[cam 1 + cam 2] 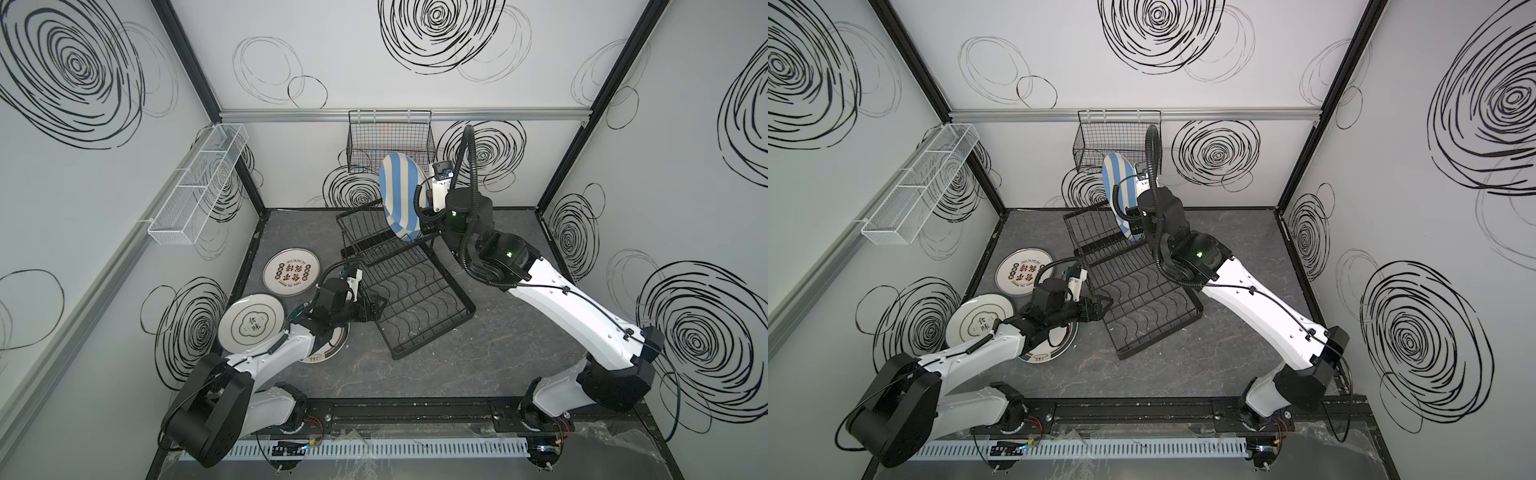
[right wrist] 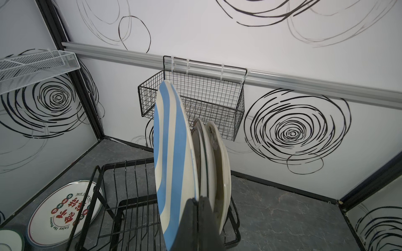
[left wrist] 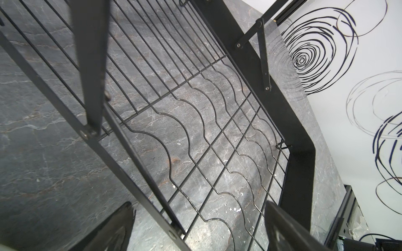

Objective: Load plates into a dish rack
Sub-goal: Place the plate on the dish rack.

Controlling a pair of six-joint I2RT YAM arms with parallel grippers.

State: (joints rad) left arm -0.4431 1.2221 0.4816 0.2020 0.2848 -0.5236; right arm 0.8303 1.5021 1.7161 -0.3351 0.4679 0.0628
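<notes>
Over the dish rack's upper basket, right pincer clamps the blue-striped plate tight by its rim: keep it upright, lower gently beside the two racked plates

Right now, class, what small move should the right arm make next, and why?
Probably lower the striped plate straight down into the rack beside the two standing plates: the right gripper pinches its rim, it stands upright, higher than them, apparently not yet seated.
</notes>
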